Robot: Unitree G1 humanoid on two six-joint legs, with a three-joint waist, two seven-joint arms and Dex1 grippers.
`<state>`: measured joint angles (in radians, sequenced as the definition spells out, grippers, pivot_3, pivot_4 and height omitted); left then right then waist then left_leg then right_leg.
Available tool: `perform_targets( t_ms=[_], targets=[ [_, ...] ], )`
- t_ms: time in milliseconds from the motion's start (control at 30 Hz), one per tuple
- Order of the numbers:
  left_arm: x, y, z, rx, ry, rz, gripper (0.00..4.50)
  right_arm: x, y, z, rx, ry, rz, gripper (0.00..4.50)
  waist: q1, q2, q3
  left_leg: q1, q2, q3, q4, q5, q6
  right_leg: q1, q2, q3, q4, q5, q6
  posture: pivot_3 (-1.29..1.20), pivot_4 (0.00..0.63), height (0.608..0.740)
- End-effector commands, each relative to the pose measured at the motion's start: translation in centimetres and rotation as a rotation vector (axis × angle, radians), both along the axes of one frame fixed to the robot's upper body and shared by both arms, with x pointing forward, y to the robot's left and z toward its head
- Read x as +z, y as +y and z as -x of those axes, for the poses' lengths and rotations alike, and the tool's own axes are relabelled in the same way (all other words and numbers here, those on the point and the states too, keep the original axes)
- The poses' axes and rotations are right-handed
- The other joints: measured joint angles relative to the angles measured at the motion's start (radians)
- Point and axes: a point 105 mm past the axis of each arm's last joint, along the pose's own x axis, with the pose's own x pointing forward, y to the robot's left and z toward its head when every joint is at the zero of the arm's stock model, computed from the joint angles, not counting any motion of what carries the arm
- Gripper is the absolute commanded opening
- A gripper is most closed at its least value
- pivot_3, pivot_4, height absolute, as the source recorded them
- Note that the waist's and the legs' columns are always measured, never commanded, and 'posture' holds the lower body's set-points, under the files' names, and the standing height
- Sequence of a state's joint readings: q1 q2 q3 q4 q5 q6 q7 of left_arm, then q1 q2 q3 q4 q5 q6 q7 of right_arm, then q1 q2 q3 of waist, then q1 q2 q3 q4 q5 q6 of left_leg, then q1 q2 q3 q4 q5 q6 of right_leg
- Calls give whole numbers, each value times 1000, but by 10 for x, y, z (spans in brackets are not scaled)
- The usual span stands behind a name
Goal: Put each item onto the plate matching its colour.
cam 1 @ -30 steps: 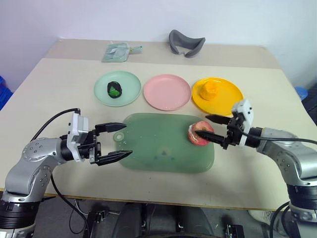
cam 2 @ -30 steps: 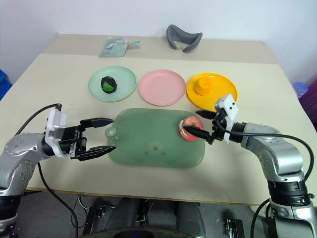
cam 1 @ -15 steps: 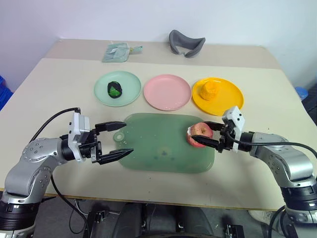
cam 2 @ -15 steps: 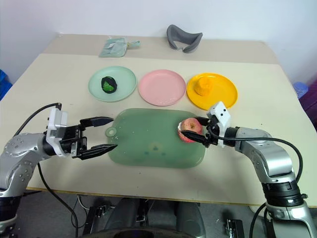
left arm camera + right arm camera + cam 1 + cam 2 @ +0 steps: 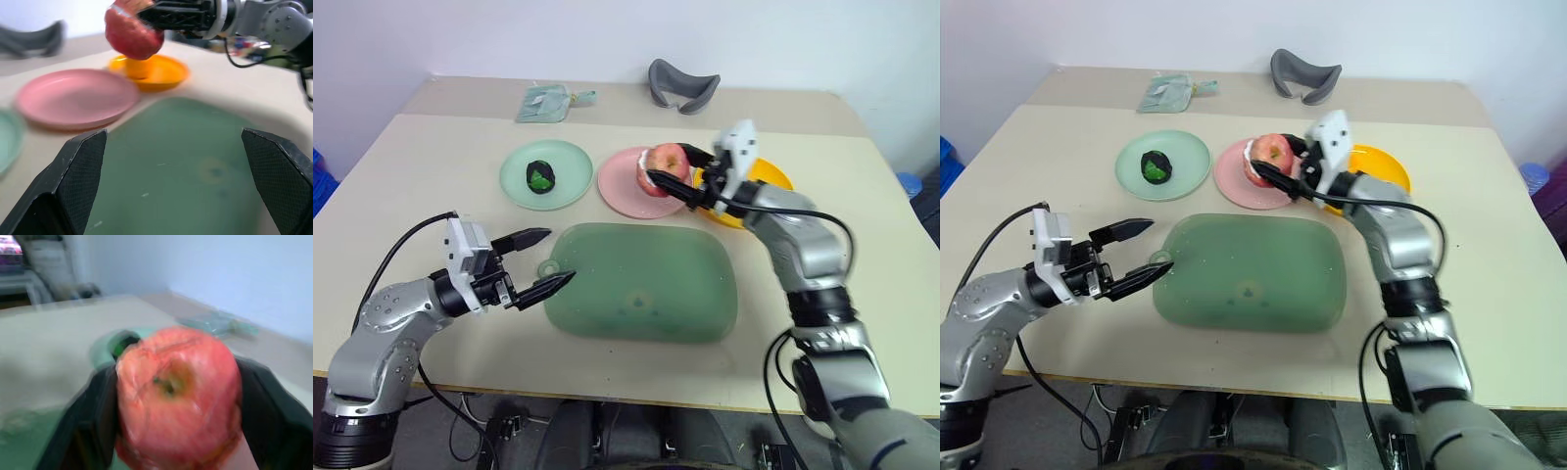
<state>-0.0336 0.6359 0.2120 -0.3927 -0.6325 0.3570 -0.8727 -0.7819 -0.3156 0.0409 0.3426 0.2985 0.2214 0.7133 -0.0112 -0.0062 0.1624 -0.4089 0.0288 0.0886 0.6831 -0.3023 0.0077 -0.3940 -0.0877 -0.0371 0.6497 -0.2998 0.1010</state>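
apple [image 5: 663,168] above pink plate [image 5: 626,186], green mat [image 5: 641,284] nearby

Pink-red apple [image 5: 177,401]: centre to lower centre of frame, stem hollow facing the camera, clamped between two black fingers [image 5: 85,426], one at each side. Pale mint green plate [image 5: 103,352]: left of centre, partly hidden behind the apple, bearing a dark green-black lump [image 5: 122,343]. Beige surface [image 5: 49,347]: across the left half. Pale green packet [image 5: 215,324]: right of centre, upper half, blurred.
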Motion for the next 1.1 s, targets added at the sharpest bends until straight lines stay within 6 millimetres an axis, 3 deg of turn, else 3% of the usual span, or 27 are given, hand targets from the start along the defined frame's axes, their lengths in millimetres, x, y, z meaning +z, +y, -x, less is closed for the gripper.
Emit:
perform_targets(
  t_ms=[33, 200, 333, 467, 567, 667, 767, 867, 1100],
  targets=[
    [12, -1, -8, 107, -111, -42, 4500, -6, -3, -32, -116, -32, 22, 2671, -3, 0, 0, 0, 0, 0, 0, 0, 0, 0, 0, 0, 0, 0, 0, 0, 150, 740],
    [14, 5, -17, 218, -173, -68, 4500, -26, 4, -55, -174, 54, 49, 2671, -11, 1, 0, 0, 1, 1, -1, 0, -1, -1, 0, 0, 0, 0, 0, 0, 150, 740],
    [5, 10, -13, 233, -165, -68, 4500, -29, 15, -56, -141, 70, 70, 4460, -25, 1, 0, 0, 2, 2, -2, 1, -1, -1, 1, 0, 1, 0, 0, 0, 150, 740],
    [-2, 14, -10, 249, -166, -67, 4500, -16, 19, -54, -94, 36, 57, 4460, -32, 1, 1, 0, 2, 2, -2, 1, -1, -1, 1, 0, 2, 0, 0, 0, 150, 740],
    [-5, 15, -10, 268, -183, -51, 4500, 9, 13, -48, -20, -22, -37, 4460, -31, 1, 1, 0, 2, 1, -2, 1, -1, -1, 1, 0, 2, 0, 0, 0, 150, 740],
    [-10, 14, -11, 274, -165, -23, 4500, 32, -2, -24, 94, -134, -63, 4460, -23, 1, 1, -1, 1, 1, -2, 1, -1, 0, 0, 0, 2, 0, 0, 0, 150, 740],
    [-21, 20, -11, 301, -109, -37, 4500, 34, -27, 14, 136, -161, -49, 4460, -6, 1, 0, -1, 1, -1, -2, 0, -1, 1, -2, -1, 1, 0, 0, 0, 150, 740],
    [-30, 28, -13, 337, -86, -68, 4500, 16, -57, 49, 91, -97, 1, 4460, 4, 1, 0, -1, 1, -3, -2, 0, 0, 2, -4, -2, 0, 0, 0, 0, 150, 740],
    [-34, 34, 3, 279, -90, -116, 4500, -42, -117, 117, -130, 109, 70, 4460, -2, 2, 0, 1, 0, -2, -3, -1, 0, 2, -6, -2, -2, 0, 0, 0, 150, 740]
  ],
)
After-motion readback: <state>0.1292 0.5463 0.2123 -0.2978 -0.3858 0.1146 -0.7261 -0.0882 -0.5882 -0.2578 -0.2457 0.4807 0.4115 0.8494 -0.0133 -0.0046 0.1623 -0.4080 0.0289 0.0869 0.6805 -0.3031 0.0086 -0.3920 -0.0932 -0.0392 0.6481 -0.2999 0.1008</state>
